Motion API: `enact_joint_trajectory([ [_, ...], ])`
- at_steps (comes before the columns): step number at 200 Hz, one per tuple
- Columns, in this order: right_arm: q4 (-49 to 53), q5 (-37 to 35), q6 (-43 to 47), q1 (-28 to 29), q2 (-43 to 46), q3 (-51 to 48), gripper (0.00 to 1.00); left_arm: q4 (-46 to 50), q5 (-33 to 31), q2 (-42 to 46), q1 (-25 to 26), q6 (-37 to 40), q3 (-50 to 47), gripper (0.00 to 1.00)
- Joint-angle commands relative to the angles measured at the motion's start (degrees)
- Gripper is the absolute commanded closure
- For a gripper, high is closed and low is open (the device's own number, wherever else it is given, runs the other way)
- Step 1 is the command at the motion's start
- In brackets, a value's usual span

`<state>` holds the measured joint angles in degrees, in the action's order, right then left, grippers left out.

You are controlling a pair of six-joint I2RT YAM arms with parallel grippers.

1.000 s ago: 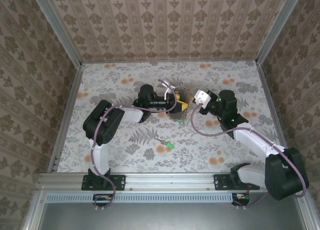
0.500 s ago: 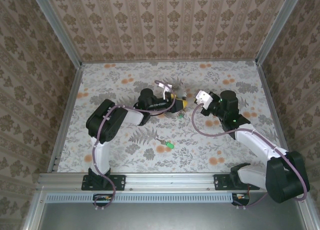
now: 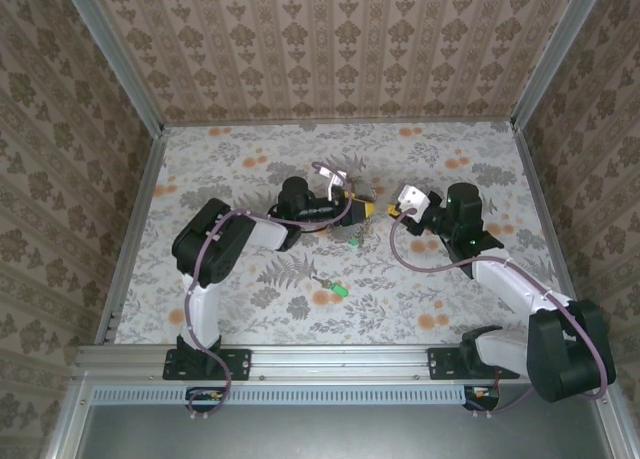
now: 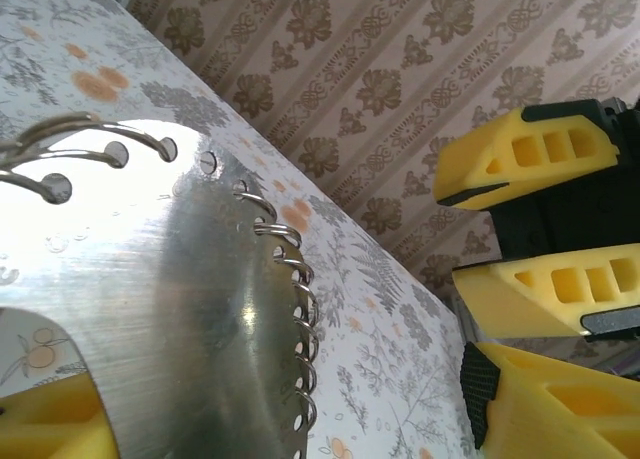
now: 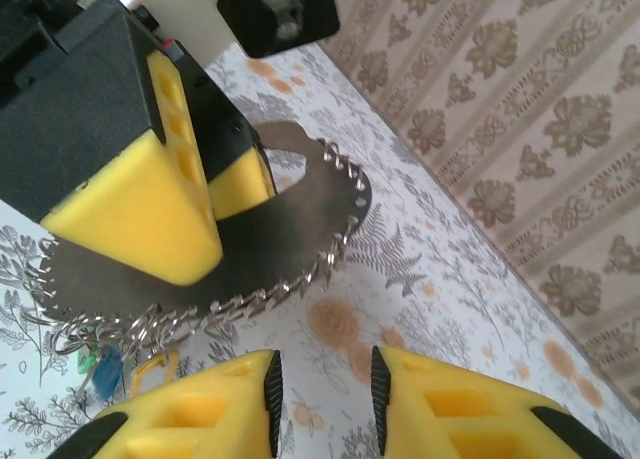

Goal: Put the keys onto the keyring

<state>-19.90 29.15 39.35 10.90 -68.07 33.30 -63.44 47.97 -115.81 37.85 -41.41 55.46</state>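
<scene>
1. As the top view has it, both arms reach in to mid-table (image 3: pixel 450 159). The left gripper (image 3: pixel 360 207) and the right gripper (image 3: pixel 394 211) point at each other, tips close but apart.
2. Same view: one green key (image 3: pixel 341 291) lies alone on the table, nearer the bases and well apart from both grippers. The keyring is too small to make out here, and the jaw gaps can't be read at this size.
3. Left wrist: the keyring (image 4: pixel 200 309) is a shiny flat metal disc with holes and small wire loops (image 4: pixel 300 309) along its rim. It is tilted and fills the left half.
4. Left wrist: one yellow finger (image 4: pixel 45 429) sits behind the disc at lower left. The other finger (image 4: pixel 560 409) is at lower right, clear of the disc, so the jaws are spread wide. No pinch is visible.
5. Left wrist: the right gripper's two yellow fingers (image 4: pixel 530 159) show at upper right with a gap between them.
6. Right wrist: its own fingers (image 5: pixel 200 414) are at the bottom edge, jaws slightly apart with bare table in the gap and nothing held.
7. Right wrist: the disc runs between the left gripper's two fingers (image 5: pixel 150 199), well above the table.
8. Right wrist: two small keys (image 5: pixel 100 371), one blue-green and one yellow, sit by the loops at the disc's lower-left edge. Can't tell if they are threaded on.
</scene>
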Motion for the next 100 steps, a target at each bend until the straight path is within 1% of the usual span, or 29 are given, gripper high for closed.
enact_joint_trajectory([
  [1, -4.7, 6.1, 3.5, 0.0, -1.4, -1.4, 0.68, -3.7, 3.6, 3.7, 0.2, 0.2, 0.3, 0.30],
  [8, -4.4, 6.1, 4.3, 0.2, -1.8, -1.0, 0.69, -3.7, 3.7, 3.9, 0.3, 0.4, 0.3, 0.30],
  [31, -4.0, 3.2, 6.9, 1.0, -3.3, 0.0, 0.74, -3.6, 4.3, 4.4, 0.6, 0.6, 0.3, 0.32],
  [48, -6.0, 0.6, 6.3, 1.3, -5.0, 0.6, 0.80, -2.8, 4.6, 4.9, 1.0, 1.5, 0.3, 0.32],
  [84, -8.5, 1.0, 3.6, 2.0, -7.6, 1.4, 0.80, -1.8, 4.9, 5.5, 1.5, 2.5, 0.4, 0.33],
  [100, -10.3, -1.0, 2.8, 2.9, -8.5, 1.1, 0.79, -1.9, 5.1, 5.8, 1.7, 2.6, 0.4, 0.34],
])
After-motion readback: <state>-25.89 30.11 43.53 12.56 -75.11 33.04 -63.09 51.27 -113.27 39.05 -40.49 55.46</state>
